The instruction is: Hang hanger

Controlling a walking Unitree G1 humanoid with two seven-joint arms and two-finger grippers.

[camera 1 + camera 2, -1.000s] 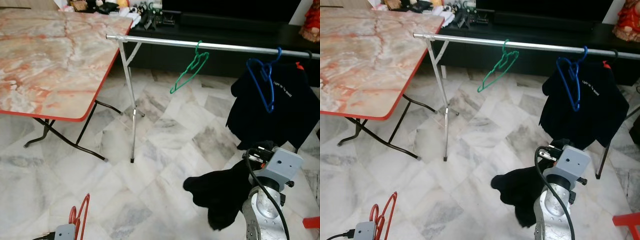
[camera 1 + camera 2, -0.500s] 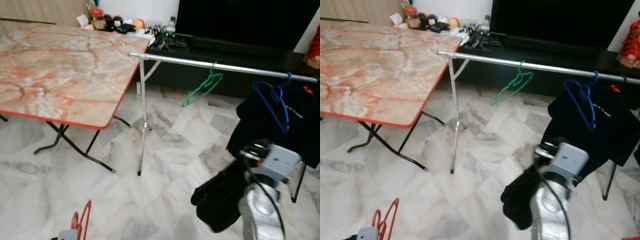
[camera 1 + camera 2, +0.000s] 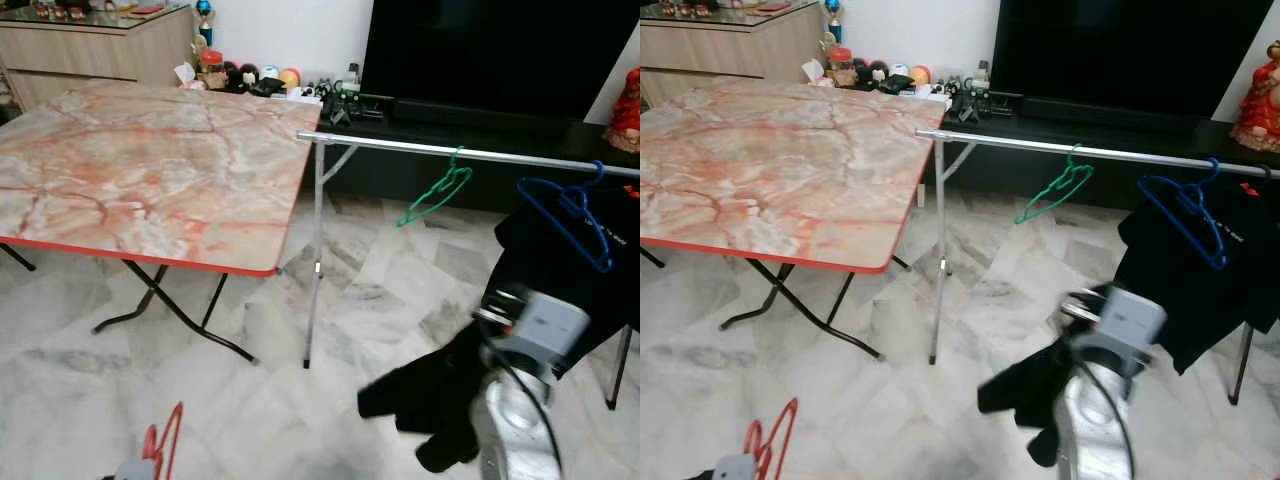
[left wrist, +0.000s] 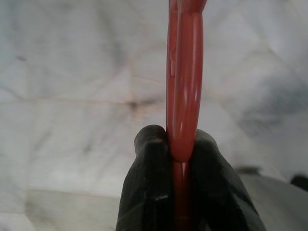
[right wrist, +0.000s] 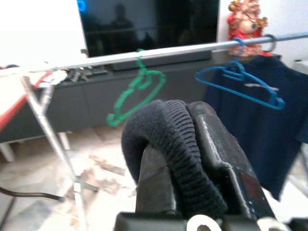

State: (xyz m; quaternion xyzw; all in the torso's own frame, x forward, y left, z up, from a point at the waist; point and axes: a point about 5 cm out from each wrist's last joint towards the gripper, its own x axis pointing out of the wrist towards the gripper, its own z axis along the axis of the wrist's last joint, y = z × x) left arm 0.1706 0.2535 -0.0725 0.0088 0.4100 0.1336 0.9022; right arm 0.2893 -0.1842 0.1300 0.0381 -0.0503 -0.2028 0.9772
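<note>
Cabinet: far left, wooden, against the wall, behind the table.

Table: folding, marbled pink top with red edge, black legs, on the robot's left. Small ornaments stand in a row beyond its far corner.

Floor: pale marble tiles.

Left gripper: low at the left, near the floor. Its two black fingers are pinched tight on the red hanger, which stands edge-on between them in the left wrist view; in the head views the same hanger pokes up at the bottom edge.

Rail: silver bar on a thin upright leg, running rightward from just beside the table's near corner, in front of a low dark TV unit and a large black screen.

Green hanger: hooked on the rail about midway, bare, tilted.

Right gripper: at the end of the silver right arm, held up at lower right, below the rail. Its fingers are clamped on a thick fold of black knitted cloth; the rest of the garment droops dark beside the arm.

Blue hanger: hooked on the rail right of the green one, lying against a dark shirt with small white lettering that hangs there too.

Red figurine: far right, on the TV unit.
</note>
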